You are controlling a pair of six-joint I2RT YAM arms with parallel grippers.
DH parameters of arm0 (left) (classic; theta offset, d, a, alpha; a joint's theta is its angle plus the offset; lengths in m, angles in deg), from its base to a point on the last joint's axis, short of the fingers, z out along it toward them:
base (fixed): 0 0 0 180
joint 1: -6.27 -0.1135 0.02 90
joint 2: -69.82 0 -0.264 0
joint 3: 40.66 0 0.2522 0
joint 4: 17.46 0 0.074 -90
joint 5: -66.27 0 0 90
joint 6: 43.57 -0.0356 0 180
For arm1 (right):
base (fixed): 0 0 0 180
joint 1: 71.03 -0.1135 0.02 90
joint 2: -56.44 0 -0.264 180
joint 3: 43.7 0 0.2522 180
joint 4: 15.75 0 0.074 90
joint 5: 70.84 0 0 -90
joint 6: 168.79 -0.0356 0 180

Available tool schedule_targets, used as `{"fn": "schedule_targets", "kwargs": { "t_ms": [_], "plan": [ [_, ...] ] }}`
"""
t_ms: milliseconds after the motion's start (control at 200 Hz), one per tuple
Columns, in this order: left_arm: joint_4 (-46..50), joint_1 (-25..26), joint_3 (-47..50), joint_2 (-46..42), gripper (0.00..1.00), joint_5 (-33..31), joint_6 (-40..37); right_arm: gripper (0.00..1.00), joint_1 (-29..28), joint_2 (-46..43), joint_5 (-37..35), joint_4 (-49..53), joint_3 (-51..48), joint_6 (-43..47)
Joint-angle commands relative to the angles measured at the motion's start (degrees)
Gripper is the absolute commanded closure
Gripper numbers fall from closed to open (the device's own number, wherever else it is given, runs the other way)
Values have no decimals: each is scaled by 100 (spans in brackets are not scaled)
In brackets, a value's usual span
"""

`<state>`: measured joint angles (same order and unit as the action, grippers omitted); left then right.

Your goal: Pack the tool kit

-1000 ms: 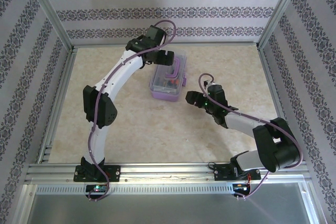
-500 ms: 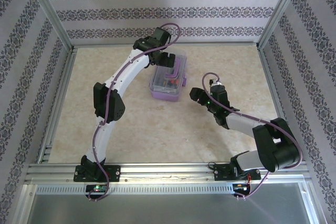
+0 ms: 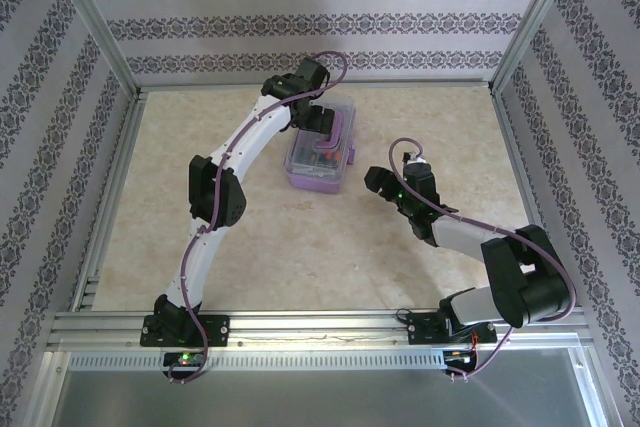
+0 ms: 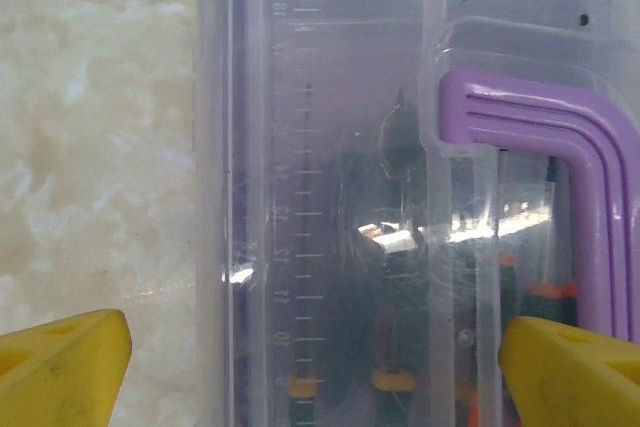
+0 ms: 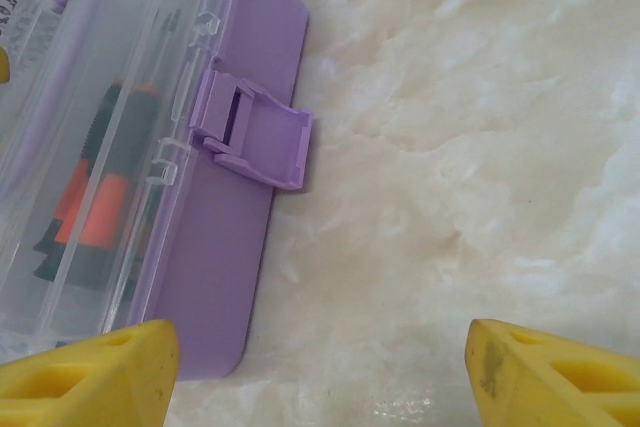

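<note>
**Risk note: latch looks unfastened, kit free to slide**

Top external: the tool kit (image 3: 318, 159) sits on the counter (image 3: 450, 127) toward the far middle, lid down. The left gripper (image 3: 322, 119) hangs over its far end. The right gripper (image 3: 372, 183) stands just beside its right side, apart from it.

Left wrist: the left gripper (image 4: 315, 362) is spread wide and holds nothing. One fingertip is over bare counter, the other over the purple handle (image 4: 560, 137). Tools show dimly under the clear lid (image 4: 300, 147). Risk: a descent here could land a finger on the handle rather than the flat lid, tipping or skidding the kit.

Right wrist: the right gripper (image 5: 320, 377) is also wide and empty, facing the lilac base (image 5: 270, 37). The latch (image 5: 255, 137) juts outward and looks unclipped. Risk: pushing it without a firm hold-down from above would probably shove the light box sideways. An off-centre push may slip past the tab and leave the lid unlocked.
</note>
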<state>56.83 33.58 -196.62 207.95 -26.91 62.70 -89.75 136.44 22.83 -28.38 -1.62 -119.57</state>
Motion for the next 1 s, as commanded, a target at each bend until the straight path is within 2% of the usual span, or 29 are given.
{"fn": "schedule_targets", "kwargs": {
  "t_ms": [0, 120, 300, 884, 994],
  "plan": [
    [569, -122, -70, 162, 8, 37, -28, 25, 62, -20, 20, -58, -15, -71],
    [659, -155, 74, 111, 13, 236, -70, 26, 62, 50, 71, -54, 17, -84],
    [536, -154, 635, -200, 14, 608, -144, 26, 62, 120, 201, -40, 69, -106],
    [-1039, -156, 4332, -2497, 18, 1106, 305, 27, 65, 8, 240, 20, 40, -110],
    [-1120, -156, 4570, -2762, 12, 1137, 283, 27, 68, 35, 275, 44, 68, -76]
  ]
}}
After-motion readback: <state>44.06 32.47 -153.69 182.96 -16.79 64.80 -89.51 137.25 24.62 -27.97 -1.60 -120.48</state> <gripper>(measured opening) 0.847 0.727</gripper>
